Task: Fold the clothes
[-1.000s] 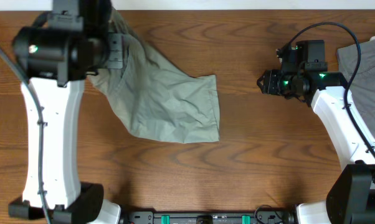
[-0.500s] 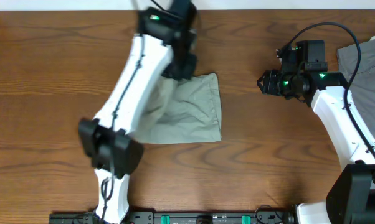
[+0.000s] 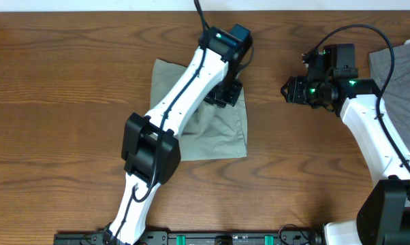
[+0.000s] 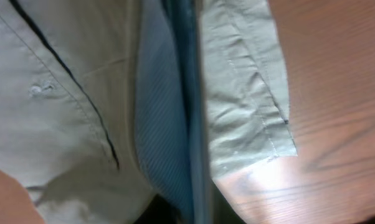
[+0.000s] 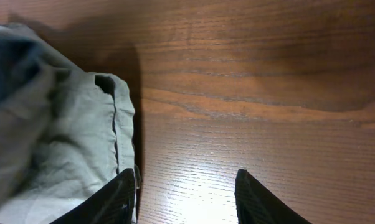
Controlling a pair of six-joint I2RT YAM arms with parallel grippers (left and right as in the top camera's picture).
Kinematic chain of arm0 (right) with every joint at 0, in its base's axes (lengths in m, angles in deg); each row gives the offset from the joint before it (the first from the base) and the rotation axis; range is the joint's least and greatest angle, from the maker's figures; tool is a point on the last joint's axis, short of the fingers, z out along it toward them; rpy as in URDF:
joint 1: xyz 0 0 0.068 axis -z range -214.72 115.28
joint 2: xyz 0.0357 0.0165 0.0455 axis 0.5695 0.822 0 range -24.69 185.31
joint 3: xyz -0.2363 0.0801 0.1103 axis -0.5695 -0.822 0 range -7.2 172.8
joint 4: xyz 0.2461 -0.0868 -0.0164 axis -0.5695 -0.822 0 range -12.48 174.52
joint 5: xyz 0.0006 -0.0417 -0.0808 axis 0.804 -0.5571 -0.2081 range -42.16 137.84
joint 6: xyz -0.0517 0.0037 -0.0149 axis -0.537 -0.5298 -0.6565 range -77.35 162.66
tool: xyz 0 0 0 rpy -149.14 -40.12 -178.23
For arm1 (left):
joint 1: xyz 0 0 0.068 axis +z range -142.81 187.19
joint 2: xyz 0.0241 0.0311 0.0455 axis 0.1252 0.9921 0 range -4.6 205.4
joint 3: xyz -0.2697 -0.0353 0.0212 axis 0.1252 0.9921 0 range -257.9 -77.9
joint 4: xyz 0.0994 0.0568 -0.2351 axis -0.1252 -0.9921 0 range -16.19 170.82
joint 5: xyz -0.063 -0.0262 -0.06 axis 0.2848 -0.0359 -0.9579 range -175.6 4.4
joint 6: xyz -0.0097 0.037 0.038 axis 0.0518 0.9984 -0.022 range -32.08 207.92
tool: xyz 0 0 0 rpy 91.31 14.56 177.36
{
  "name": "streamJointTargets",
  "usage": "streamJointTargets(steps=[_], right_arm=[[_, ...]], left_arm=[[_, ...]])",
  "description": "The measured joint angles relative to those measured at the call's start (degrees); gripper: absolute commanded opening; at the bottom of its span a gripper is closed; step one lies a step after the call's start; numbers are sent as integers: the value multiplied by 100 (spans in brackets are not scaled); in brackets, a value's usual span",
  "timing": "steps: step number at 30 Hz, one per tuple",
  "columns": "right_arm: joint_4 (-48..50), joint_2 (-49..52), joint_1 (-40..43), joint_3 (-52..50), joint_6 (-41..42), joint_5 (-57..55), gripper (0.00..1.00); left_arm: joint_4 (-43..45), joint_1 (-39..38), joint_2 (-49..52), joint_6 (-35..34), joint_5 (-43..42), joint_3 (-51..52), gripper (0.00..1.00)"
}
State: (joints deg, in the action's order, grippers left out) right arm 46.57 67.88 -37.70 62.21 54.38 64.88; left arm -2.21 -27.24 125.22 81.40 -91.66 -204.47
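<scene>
The clothes, a pair of pale khaki-green shorts (image 3: 222,136), lie folded over in a rough rectangle at the table's middle. My left arm reaches diagonally across them. The left gripper (image 3: 227,94) is above the cloth near its far right corner. In the left wrist view the shorts (image 4: 243,93) fill most of the frame, showing a stitched hem, and a blurred blue-grey strip (image 4: 175,124) hides the jaws. My right gripper (image 3: 287,89) hovers over bare wood just right of the shorts. It stands open in the right wrist view (image 5: 187,202), the shorts' hem (image 5: 69,124) beside its left finger.
A darker grey garment (image 3: 404,68) lies at the table's right edge behind the right arm. The left arm's white links (image 3: 181,102) cover the middle of the shorts. Bare wood (image 3: 69,102) stretches to the left.
The left arm has swung from the far left across to the right, carrying the cloth over itself. The shorts now lie as a narrower folded rectangle. The right arm has stayed put.
</scene>
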Motion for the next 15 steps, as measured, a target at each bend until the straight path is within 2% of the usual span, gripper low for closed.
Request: streamJointTargets(steps=[2,4,9,11,13,14,15], right_arm=[[2,0,0,0,0,0,50],[2,0,0,0,0,-2,49],[2,0,0,0,4,0,52],[26,0,0,0,-31,24,40],[111,0,-13,0,-177,192,36],[179,0,-39,0,-339,400,35],[243,0,-87,0,-498,601,33]], left_arm=[[20,-90,0,-24,2,0,63],[55,-157,0,-94,-4,0,63],[-9,-170,-2,-116,24,0,56],[-96,-125,-22,-109,96,0,55],[-107,-39,-81,-105,238,0,52],[-105,31,-138,-109,326,0,48],[-101,136,-238,-94,409,2,34]])
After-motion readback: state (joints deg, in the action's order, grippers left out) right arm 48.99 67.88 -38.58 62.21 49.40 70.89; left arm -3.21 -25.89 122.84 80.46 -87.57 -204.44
